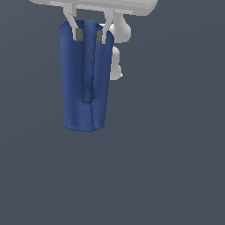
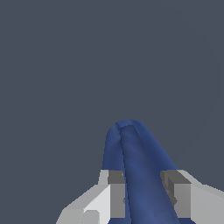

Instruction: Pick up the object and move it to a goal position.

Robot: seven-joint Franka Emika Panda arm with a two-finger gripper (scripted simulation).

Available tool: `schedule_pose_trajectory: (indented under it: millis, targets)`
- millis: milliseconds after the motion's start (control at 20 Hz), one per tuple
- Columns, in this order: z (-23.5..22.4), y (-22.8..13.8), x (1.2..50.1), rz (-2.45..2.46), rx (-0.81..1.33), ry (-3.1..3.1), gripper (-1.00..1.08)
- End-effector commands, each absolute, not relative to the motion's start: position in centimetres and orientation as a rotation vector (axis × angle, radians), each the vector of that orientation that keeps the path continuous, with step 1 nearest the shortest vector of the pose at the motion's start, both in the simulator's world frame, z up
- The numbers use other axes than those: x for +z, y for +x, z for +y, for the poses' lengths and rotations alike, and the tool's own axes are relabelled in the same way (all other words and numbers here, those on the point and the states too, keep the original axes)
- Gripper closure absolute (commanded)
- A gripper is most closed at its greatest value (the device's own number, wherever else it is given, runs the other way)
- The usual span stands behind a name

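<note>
The object [image 1: 85, 83] is a dark blue, matte, tapered cylinder with a vertical ridge down its side. It hangs upright near the top of the exterior view, in front of the plain grey background. My gripper [image 1: 90, 35] is shut on its upper end, one grey pad on each side of the central ridge. In the wrist view the object [image 2: 138, 166] runs away from the camera between the two fingers [image 2: 116, 192], and my gripper [image 2: 146, 192] clamps it from both sides. The white hand is cut off by the frame's top edge.
A plain dark grey surface [image 1: 167, 167] fills both views. Part of the white arm [image 1: 118, 48] shows behind the object.
</note>
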State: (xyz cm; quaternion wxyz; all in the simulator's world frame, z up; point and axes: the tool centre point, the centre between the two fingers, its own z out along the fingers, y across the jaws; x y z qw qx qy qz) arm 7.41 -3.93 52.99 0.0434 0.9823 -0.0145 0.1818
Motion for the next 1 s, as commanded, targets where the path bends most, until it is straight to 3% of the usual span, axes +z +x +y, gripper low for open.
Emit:
schedule_pose_trajectory:
  millis: [0, 450, 950]
  targets:
    - [-4.4, 6.5, 55.7, -0.043, 0.637, 2.990, 1.08]
    - [-5.6, 4.1, 60.9, -0.040, 0.797, 2.960, 1.08]
    - [-5.7, 4.0, 61.2, -0.040, 0.805, 2.960, 1.08]
